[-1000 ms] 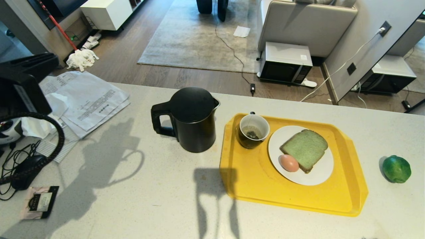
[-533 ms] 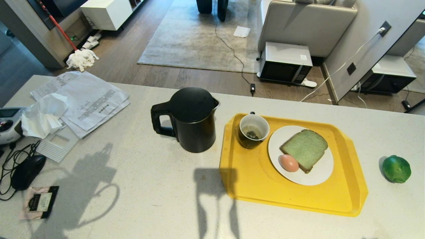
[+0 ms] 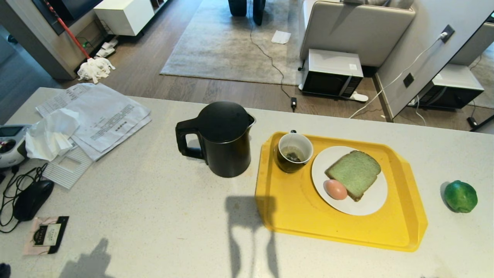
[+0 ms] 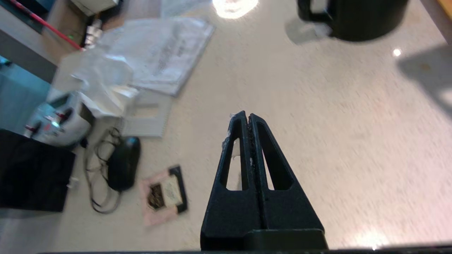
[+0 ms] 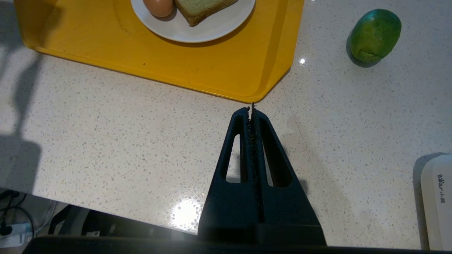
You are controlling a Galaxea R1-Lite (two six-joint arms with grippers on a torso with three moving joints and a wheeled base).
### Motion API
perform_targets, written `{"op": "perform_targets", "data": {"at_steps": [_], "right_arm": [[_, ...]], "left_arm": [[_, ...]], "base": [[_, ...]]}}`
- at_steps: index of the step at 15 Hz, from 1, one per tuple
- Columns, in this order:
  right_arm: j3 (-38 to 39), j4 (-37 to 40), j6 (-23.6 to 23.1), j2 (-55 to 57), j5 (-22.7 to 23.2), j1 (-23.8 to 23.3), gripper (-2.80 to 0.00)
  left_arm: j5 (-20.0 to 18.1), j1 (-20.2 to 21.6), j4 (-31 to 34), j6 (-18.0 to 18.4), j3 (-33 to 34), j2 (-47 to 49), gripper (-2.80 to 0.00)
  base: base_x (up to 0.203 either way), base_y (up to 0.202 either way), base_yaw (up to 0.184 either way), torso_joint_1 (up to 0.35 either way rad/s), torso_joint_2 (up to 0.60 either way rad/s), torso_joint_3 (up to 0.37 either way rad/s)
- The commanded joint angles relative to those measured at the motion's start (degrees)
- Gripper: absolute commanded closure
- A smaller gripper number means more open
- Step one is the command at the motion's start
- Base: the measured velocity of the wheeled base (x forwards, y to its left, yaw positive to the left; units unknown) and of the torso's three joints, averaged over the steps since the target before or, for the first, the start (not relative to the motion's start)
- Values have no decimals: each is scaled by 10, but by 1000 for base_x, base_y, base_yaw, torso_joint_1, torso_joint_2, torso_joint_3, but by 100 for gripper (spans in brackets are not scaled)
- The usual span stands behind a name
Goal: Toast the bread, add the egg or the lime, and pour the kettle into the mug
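The black kettle [image 3: 224, 139] stands mid-counter, its handle to the left. To its right lies a yellow tray [image 3: 308, 220] carrying the mug [image 3: 294, 151] with a dark bit inside, and a white plate [image 3: 376, 202]. On the plate the bread [image 3: 353, 173] lies flat with the egg [image 3: 335, 189] against it. The lime [image 3: 460, 196] sits alone on the counter right of the tray. My left gripper [image 4: 248, 116] is shut and empty above bare counter, well short of the kettle [image 4: 367, 17]. My right gripper [image 5: 251, 110] is shut and empty just off the tray's near corner [image 5: 247, 95].
Papers [image 3: 96, 116], a crumpled tissue [image 3: 50, 133], a white device [image 3: 7, 143], a black mouse [image 3: 31, 199] with cable and a tea sachet [image 3: 46, 234] crowd the counter's left end. A white appliance [image 5: 438, 201] sits at the right near edge.
The left arm has drawn back out of the head view at the left, and its shadow has slid toward the counter's near edge. The tray, kettle and lime have not moved.
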Motion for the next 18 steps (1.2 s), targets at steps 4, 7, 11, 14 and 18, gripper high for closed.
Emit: {"op": "perform_targets", "data": {"at_steps": [4, 7, 11, 14, 18], "right_arm": [[-1, 0, 0, 0, 0, 0, 0], [0, 0, 0, 0, 0, 0, 0], [0, 0, 0, 0, 0, 0, 0], [0, 0, 0, 0, 0, 0, 0], [0, 0, 0, 0, 0, 0, 0]], "left_arm": [[12, -4, 158, -38, 37, -150, 0], [20, -3, 170, -117, 38, -160, 0], [29, -3, 166, -150, 45, -160, 0], [30, -2, 165, -153, 45, -160, 0], [30, -2, 166, -171, 45, -160, 0]], "base": [[0, 0, 0, 0, 0, 0], [0, 0, 0, 0, 0, 0], [0, 0, 0, 0, 0, 0], [0, 0, 0, 0, 0, 0], [0, 0, 0, 0, 0, 0]]}}
